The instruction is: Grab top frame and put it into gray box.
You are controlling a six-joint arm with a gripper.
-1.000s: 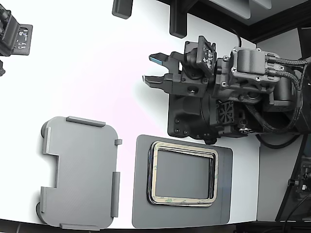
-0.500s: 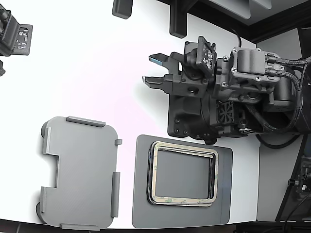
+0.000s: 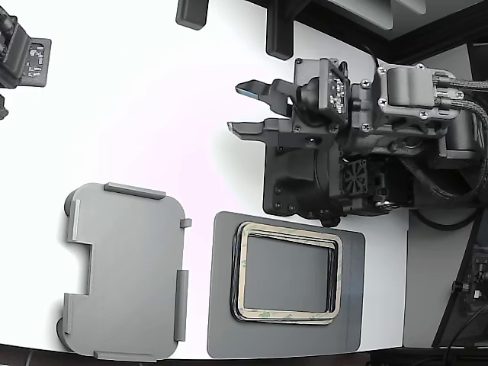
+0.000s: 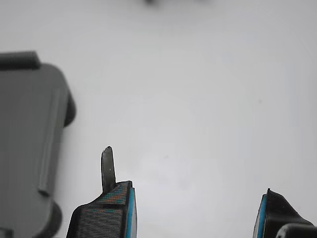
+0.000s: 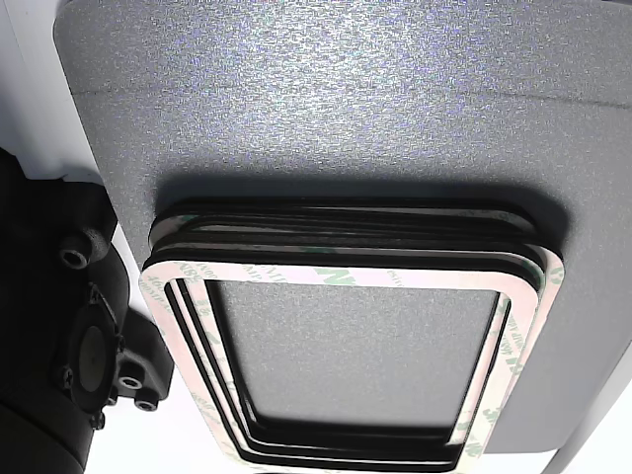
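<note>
Gripper (image 3: 245,107) open, jaws well apart, nothing between them; hovers over bare white table (image 3: 152,99), tips aimed toward exterior view's left. In wrist view same gripper (image 4: 195,210) shows two dark fingers with blue-edged pads, wide gap, only white surface in between.

Top frame (image 3: 287,232) sits on a stack of similar frames, low in exterior view, just below the arm's dark base block (image 3: 305,179). Pale rim w/ greenish smudges, open middle, flat. Stack rests on darker grey mat (image 3: 221,320), inside mat's edges, mat showing through the opening. In other view top frame (image 5: 346,275) seen close up: pale tape-like rim w/ faint green marks, several dark frames beneath it (exact count unclear), slightly offset from one another, all on speckled grey mat (image 5: 326,99).

Gray box (image 3: 126,271) lies to exterior view's left of mat, near but apart from it; light grey, shallow, raised tabs on edges, stepped notch on its far-left side. Nothing inside. Rounded corner and edge tab of gray box (image 4: 29,129) also visible in wrist view, beside the nearer finger, not touching.

Gripper well apart from both top frame and gray box. Another dark device (image 3: 23,57) at exterior view's upper left edge.
</note>
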